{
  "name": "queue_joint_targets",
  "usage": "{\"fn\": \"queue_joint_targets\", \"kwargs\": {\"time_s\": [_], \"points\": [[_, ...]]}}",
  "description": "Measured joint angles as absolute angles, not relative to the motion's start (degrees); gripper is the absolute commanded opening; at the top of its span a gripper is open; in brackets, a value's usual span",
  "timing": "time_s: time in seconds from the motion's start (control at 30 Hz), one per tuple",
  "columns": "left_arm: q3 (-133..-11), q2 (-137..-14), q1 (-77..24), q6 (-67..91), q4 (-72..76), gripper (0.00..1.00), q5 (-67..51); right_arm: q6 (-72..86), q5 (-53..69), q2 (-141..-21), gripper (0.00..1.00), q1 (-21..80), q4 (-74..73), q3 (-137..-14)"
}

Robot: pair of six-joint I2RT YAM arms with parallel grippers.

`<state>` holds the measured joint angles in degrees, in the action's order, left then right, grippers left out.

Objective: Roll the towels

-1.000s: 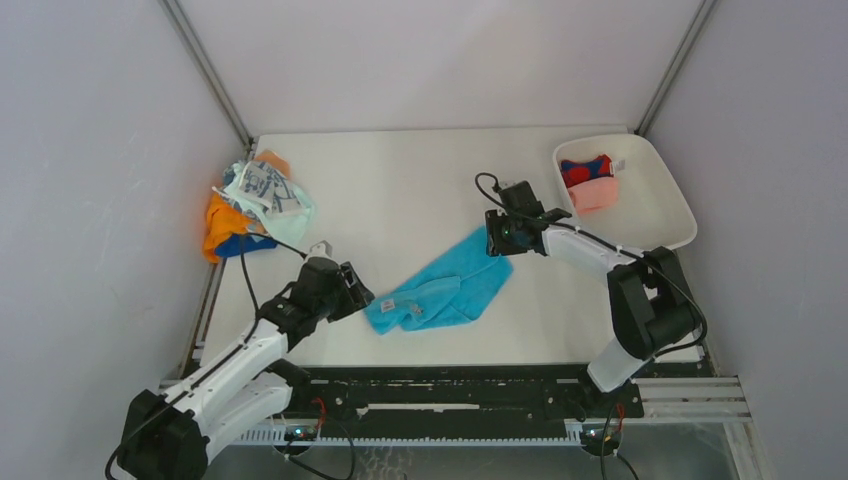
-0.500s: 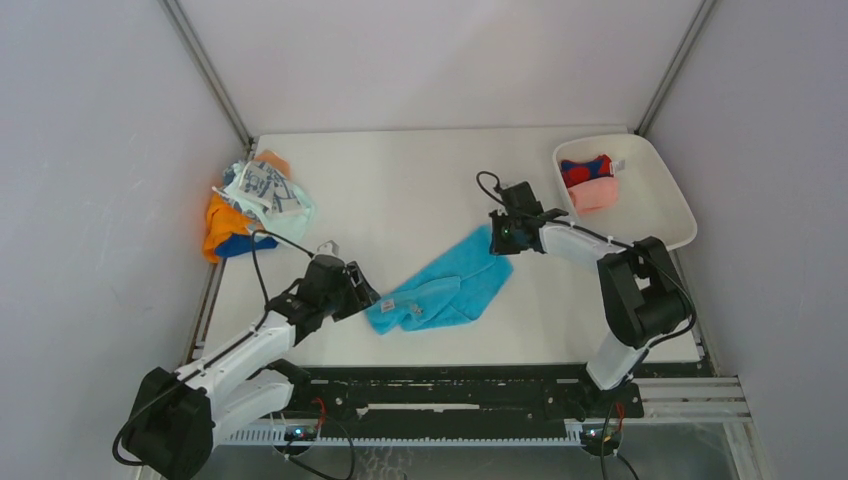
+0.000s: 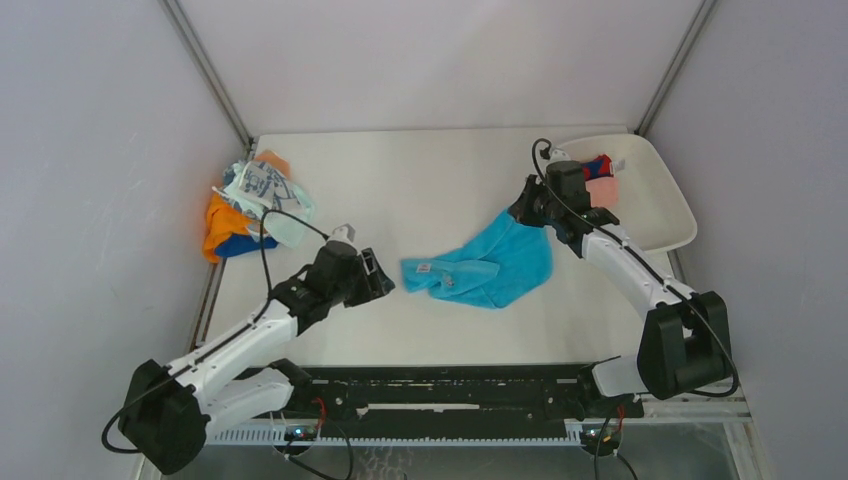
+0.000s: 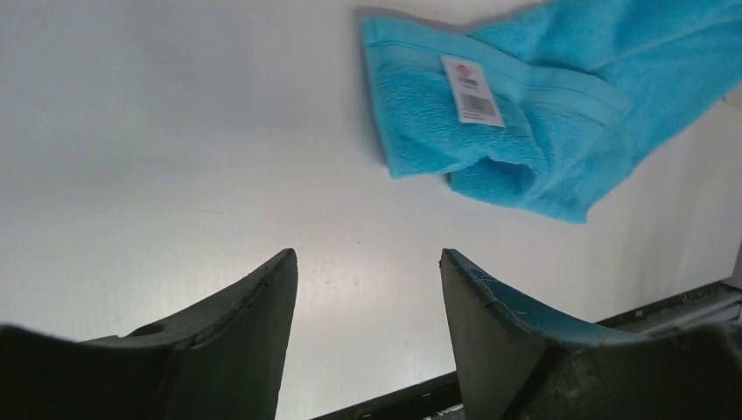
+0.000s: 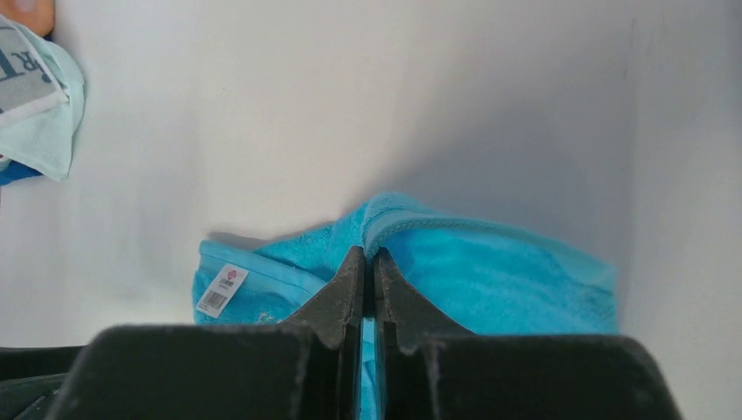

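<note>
A bright blue towel (image 3: 490, 265) lies crumpled mid-table, its white label (image 4: 472, 90) facing up at its left end. My right gripper (image 3: 522, 212) is shut on the towel's far right corner and holds that corner up off the table; in the right wrist view the fingers (image 5: 368, 254) pinch a fold of blue cloth (image 5: 490, 271). My left gripper (image 3: 385, 283) hovers open just left of the towel's labelled end, with only bare table between its fingers (image 4: 367, 258). More towels sit in a heap (image 3: 250, 205) at the far left.
The white tray (image 3: 660, 215) at the far right holds a red-and-blue towel (image 3: 598, 166) and a pink one (image 3: 603, 190), partly hidden by my right wrist. A pale mint towel (image 5: 39, 122) shows at the right wrist view's left edge. Grey walls close in both sides.
My right gripper has shut on the blue towel's corner and pulled it back and right towards the tray, dragging the towel along. My left arm has followed to the right, still open.
</note>
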<state>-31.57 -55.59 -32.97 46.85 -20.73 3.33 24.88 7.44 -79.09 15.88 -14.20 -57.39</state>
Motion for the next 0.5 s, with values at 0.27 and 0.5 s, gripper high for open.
{"fn": "queue_joint_targets", "kwargs": {"time_s": [0.27,0.5], "points": [[-43.6,-68.6,-39.0,46.9,-19.5,0.66,3.4,25.1,8.2,-79.7,0.0,16.1,-14.5,-57.4],[-54.6,-84.9,-42.4,47.0,-16.7,0.65,2.3,25.1,8.3,-79.7,0.0,16.2,-14.6,-57.3]]}}
